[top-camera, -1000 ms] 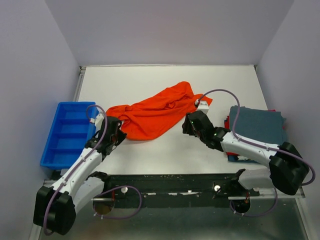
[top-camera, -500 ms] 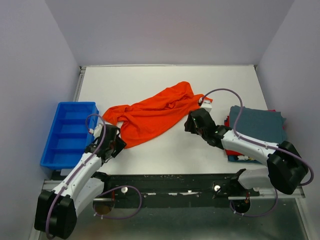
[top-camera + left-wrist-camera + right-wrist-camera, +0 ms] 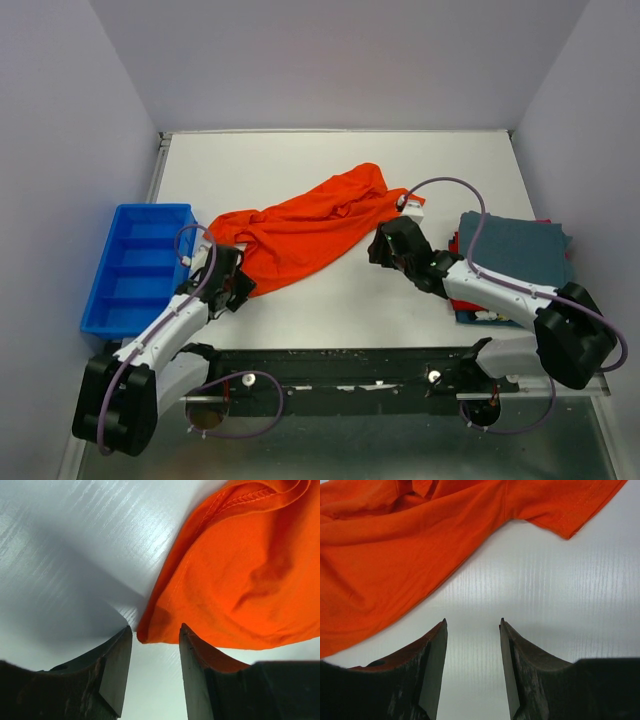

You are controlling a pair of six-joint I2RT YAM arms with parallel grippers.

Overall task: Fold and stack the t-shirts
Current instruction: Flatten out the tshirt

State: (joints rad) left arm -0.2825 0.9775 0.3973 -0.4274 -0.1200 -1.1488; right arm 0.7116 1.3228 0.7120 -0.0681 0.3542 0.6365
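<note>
Folding stage: early. The orange-red t-shirt (image 3: 310, 225) lies crumpled and unfolded on the counter (image 3: 300, 160), slanting from near left to far right.
Left jaws: a second ago they were shut at the shirt's near-left end. Now they stand moderately parted, hold nothing, and have drawn back toward the near edge. In the wrist view the shirt's rounded edge (image 3: 150, 630) rests on the counter just beyond the gap between the fingertips (image 3: 119, 655).
Right jaws: parted about as far and empty, as they were a second ago. They hover low, just short of the shirt's right side, with a sleeve (image 3: 565, 505) ahead.
Shirt's lie: the left end has settled where it was let go; the rest looks unmoved.
Folded stack (image 3: 515, 250): dark teal on top, red and blue edges beneath, at the right, apart from the orange shirt.
Blue bin (image 3: 150, 208): at the left, beside the left arm.
Meaning for the task: the release probably ends a repositioning pull. Neither arm holds cloth, so fresh grasps seem needed to spread it flat before folding.
</note>
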